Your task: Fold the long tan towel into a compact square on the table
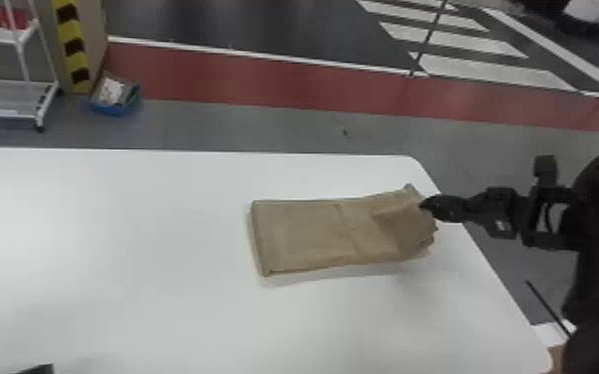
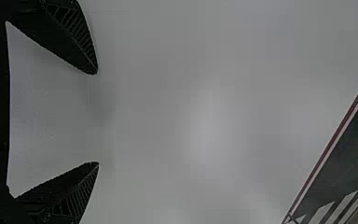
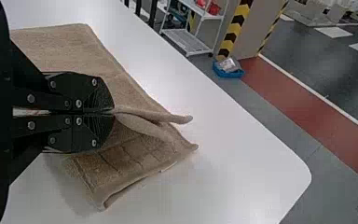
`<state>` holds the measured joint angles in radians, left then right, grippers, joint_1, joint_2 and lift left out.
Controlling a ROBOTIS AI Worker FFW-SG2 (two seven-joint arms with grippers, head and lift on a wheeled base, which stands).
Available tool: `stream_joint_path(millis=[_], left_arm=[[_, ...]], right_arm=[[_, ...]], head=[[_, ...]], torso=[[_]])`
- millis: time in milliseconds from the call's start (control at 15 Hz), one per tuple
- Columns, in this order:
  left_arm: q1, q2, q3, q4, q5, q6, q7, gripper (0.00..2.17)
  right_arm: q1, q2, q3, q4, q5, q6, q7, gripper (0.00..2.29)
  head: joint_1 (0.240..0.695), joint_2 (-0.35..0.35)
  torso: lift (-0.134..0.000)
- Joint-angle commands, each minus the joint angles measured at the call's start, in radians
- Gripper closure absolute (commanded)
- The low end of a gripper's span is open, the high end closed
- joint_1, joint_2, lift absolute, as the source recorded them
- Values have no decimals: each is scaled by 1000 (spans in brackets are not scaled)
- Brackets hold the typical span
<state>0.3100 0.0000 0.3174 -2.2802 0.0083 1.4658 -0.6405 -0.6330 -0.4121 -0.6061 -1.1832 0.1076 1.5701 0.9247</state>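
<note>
Blue bin, upper left, near rack: whitish contents. Right gripper pinches towel (left gripper, lower left, gapes wide).

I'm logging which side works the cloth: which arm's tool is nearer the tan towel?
The right. The right tool is shut on the end of the tan towel; the left tool is open, away to the towel's left.
</note>
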Motion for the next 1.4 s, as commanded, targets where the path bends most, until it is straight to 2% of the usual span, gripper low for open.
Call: stream_joint_path(millis=[0,67,133,200,333,467,600,733,867,1000,1333], left_arm=[[8,-3,11,-7,1,0,-2,87],[17,-3,12,-13,1,0,-4,87],[26,-3,14,-19,2,-3,-11,87],[37,-3,14,-24,6,-3,-16,87],[44,-3,14,-24,7,-12,-16,87],[55,-3,20,-27,7,-18,-16,87],[58,-3,19,-27,9,-21,-16,87],[69,-3,19,-28,12,-31,-19,90],[77,-3,25,-30,12,-31,-21,90],[89,-3,29,-36,13,-37,-21,90],[90,-3,37,-35,21,-43,-16,90]], right_arm=[[-43,-13,2,-1,4,2,5,1109],[-53,-33,34,-1,30,2,3,1018],[-51,-27,52,0,86,2,0,461],[-33,-7,42,2,132,2,-12,-2],[0,-13,31,14,136,-37,-30,6],[7,-39,23,13,144,-37,-29,46],[19,-51,37,11,162,-37,-27,60],[26,-51,45,11,191,-61,-27,66],[26,-36,63,19,218,-126,-33,66],[24,-20,97,36,236,-196,-69,76],[4,61,129,91,274,-390,-135,124]], head=[[695,-282],[695,-276],[695,-277],[695,-284],[695,-302],[695,-326],[695,-340],[695,-350],[695,-350],[695,-350],[695,-350]], torso=[[-125],[-125],[-125],[-125],[-125],[-125],[-125],[-125],[-125],[-125],[-125]])
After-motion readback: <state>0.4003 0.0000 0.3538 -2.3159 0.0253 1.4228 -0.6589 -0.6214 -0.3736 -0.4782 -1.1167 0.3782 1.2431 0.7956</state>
